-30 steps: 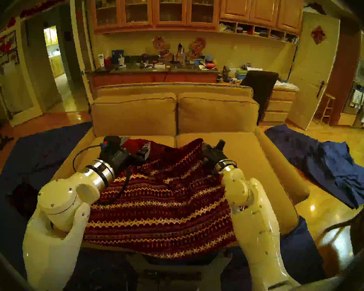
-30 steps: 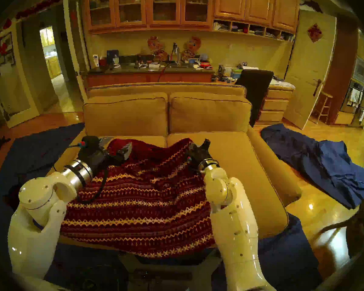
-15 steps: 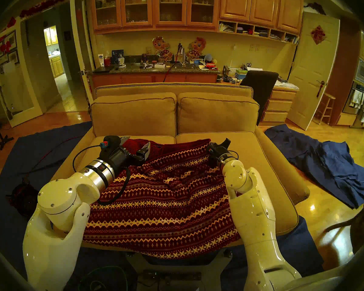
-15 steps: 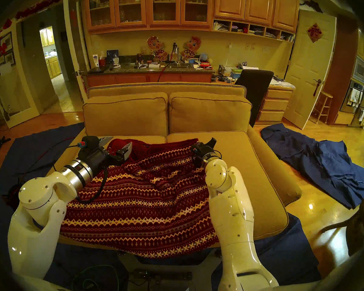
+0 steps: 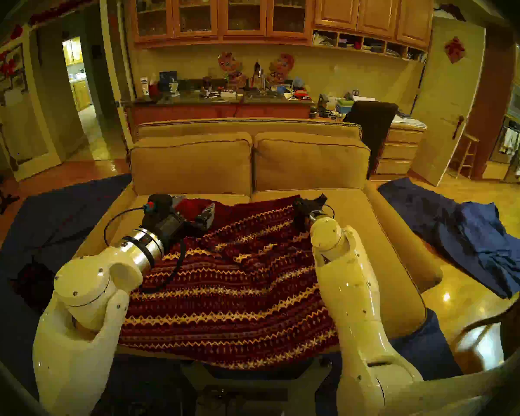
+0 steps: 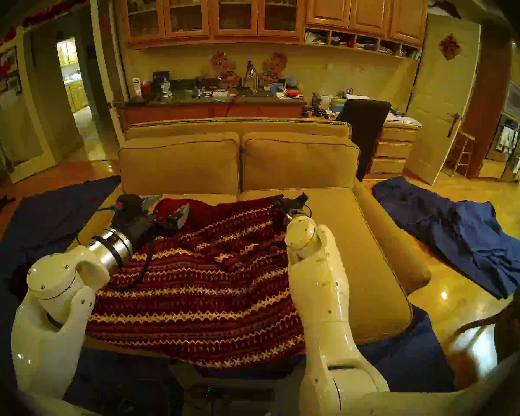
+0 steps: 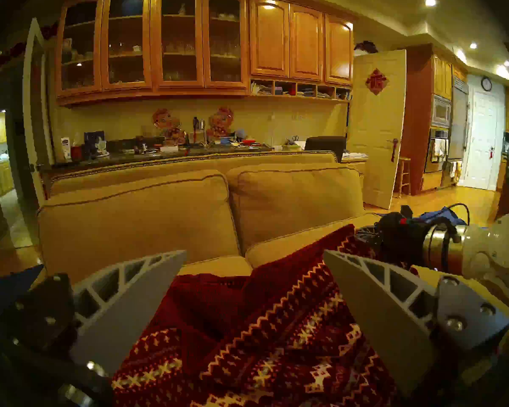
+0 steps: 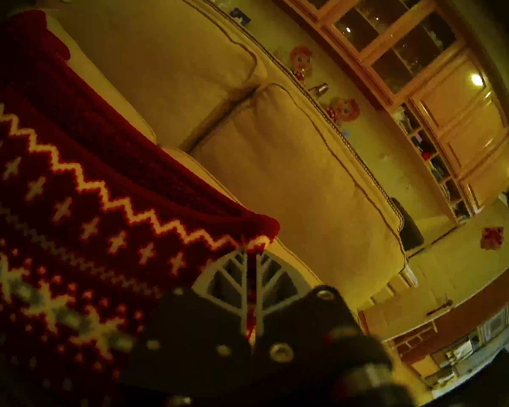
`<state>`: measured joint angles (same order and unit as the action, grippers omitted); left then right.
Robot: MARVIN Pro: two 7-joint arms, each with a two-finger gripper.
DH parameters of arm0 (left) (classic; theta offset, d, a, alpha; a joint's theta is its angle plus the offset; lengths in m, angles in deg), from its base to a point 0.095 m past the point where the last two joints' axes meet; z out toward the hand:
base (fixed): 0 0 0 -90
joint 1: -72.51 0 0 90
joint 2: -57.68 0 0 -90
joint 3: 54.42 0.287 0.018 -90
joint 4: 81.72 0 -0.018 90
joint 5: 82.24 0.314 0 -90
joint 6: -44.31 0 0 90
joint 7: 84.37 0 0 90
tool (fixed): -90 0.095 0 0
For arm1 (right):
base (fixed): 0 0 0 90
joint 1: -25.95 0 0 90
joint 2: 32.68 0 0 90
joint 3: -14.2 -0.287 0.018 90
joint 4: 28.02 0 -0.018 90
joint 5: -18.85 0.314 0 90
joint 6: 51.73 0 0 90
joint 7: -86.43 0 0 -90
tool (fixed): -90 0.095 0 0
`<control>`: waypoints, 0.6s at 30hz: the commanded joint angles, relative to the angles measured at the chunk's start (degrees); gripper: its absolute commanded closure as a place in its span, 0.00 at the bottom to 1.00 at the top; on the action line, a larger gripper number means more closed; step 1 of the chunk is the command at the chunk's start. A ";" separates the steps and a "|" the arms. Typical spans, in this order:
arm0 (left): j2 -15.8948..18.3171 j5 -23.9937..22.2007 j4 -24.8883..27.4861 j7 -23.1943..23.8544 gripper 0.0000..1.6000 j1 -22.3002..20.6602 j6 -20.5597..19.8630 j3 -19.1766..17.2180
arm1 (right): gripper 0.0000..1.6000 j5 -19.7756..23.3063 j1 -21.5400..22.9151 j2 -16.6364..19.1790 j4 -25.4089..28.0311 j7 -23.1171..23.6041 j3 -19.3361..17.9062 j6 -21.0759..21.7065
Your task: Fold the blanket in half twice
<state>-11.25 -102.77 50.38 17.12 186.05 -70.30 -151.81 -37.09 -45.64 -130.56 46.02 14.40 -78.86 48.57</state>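
Note:
The blanket (image 5: 228,286), dark red with cream zigzag and cross bands, lies spread over the sofa seat, its near edge hanging over the front. At the far left edge a bit of plain red reverse is turned up. My left gripper (image 5: 192,206) stands open around that fold, and in the left wrist view its fingers (image 7: 135,294) are wide apart over the blanket (image 7: 262,324). My right gripper (image 8: 252,250) is shut on the far right corner of the blanket (image 8: 56,221), held a little above the seat; from the head view the right gripper (image 5: 297,203) is partly hidden by my own wrist.
The tan sofa (image 5: 357,241) has two back cushions (image 5: 192,163) right behind the grippers. A wrinkled blue cloth (image 5: 478,241) lies on the floor to the right, a dark blue floor sheet (image 5: 57,214) to the left. A wooden chair (image 5: 493,331) stands at lower right.
My right gripper has carried the blanket corner to the right and farther back, stretching the far edge out straighter. The left arm has stayed where it was, open.

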 commanded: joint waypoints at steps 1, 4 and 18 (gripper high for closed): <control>0.03 0.00 0.40 0.01 0.00 -0.22 0.10 -0.08 | 1.00 -0.05 6.47 0.39 -2.95 -2.47 -1.25 1.41; 0.03 0.00 0.40 0.01 0.00 -0.22 0.10 -0.08 | 1.00 0.53 8.14 0.54 -4.78 -2.68 -2.03 2.10; 0.04 0.02 0.49 0.00 0.00 -0.21 0.10 -0.10 | 0.36 2.76 13.80 1.64 -12.03 -1.88 -2.08 3.11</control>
<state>-11.25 -102.77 50.37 17.13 186.05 -70.30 -151.82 -34.79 -37.04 -129.99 35.09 12.39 -81.53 51.74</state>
